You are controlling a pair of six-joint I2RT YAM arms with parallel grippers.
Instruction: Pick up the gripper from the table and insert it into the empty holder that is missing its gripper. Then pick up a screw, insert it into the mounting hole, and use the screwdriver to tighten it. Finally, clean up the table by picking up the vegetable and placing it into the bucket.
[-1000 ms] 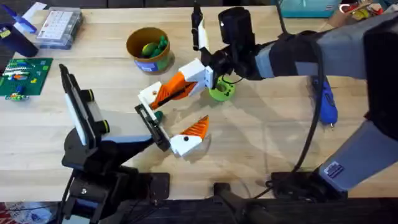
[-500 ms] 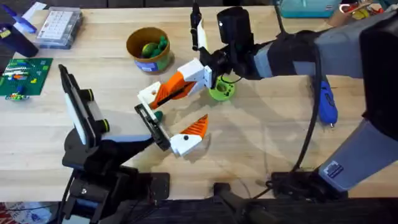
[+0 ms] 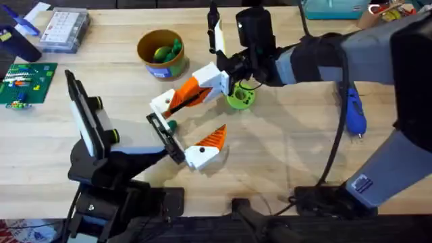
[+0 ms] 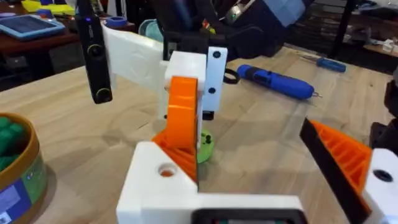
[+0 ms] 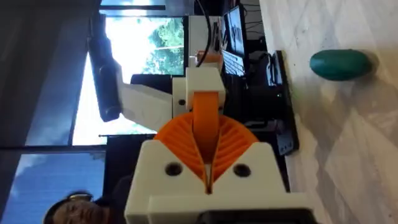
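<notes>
Right arm presses the orange gripper (image 3: pixel 183 94) into the left arm's holder (image 3: pixel 162 102).
Right gripper (image 5: pixel 208 177) is clamped on that orange gripper; left gripper (image 3: pixel 181 128) stands wide apart, holding nothing; vegetable (image 3: pixel 240 99) lies just below them; bucket (image 3: pixel 160 52) far left; screwdriver (image 3: pixel 354 111) well right.

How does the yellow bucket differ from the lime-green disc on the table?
The bucket is mustard-yellow and wider; the disc is lime-green and smaller. The bucket holds green and yellow toy pieces; the disc lies flat, with a hole in its centre. Both are round and rest on the table.
</notes>
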